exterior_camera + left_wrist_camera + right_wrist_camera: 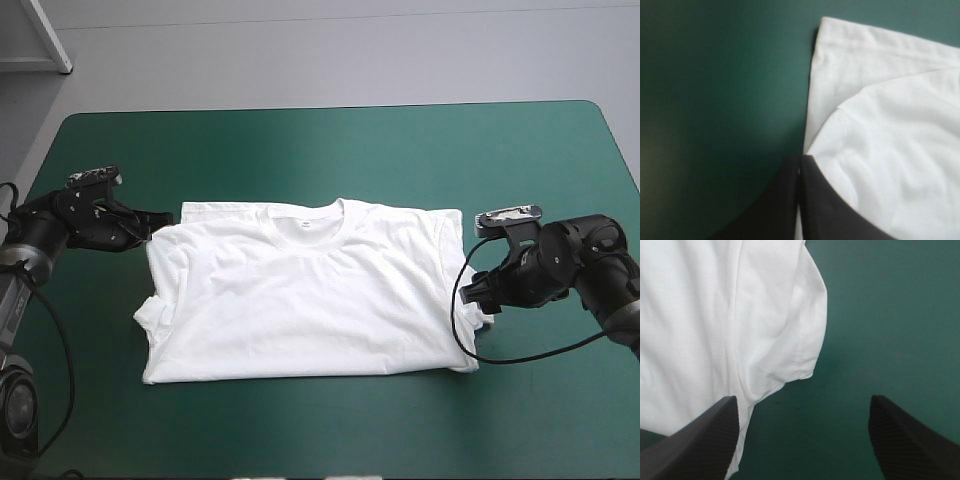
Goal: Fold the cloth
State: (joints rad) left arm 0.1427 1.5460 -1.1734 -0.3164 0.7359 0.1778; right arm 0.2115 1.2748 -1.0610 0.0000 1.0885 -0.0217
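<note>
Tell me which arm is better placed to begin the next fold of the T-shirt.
Right, probably. The left gripper looks shut and empty above the edge of the T-shirt near a shoulder. The right gripper is open beside the opposite sleeve, with mostly teal-green cover between its fingers, so it can grasp first.

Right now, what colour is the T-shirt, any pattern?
Plain white, no print visible; the T-shirt shows best in the high view.

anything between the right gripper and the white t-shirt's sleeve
Only bare teal-green table cover. The right wrist view shows it between the open right gripper and the sleeve hem of the white short-sleeved T-shirt ahead of it.
</note>
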